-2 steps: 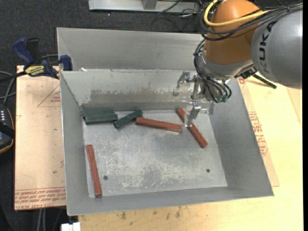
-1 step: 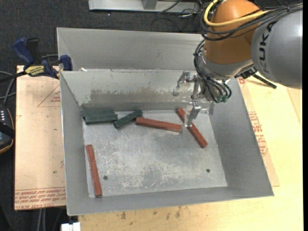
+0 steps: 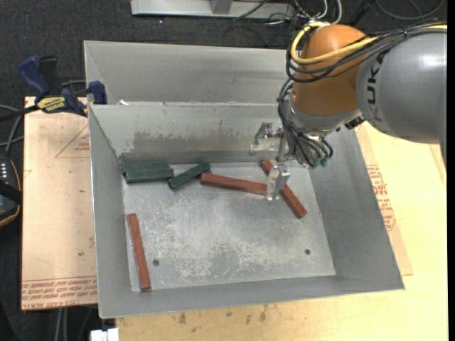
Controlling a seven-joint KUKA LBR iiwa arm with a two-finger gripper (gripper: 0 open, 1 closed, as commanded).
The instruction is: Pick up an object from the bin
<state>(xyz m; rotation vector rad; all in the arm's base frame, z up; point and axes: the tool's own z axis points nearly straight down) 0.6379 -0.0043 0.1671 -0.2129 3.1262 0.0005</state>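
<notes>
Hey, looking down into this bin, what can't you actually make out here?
- Camera view: the gripper covers where the long red-brown flat bar meets the shorter red-brown bar; whether they touch is hidden.
- Camera view: the arm's orange cover hides the far right corner of the grey metal bin.

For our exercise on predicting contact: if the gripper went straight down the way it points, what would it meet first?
Probably the slanted red-brown bar at the right of the bin, beside the tip of the flatter red-brown bar. The gripper sits over their meeting point; depth is unclear.
</notes>
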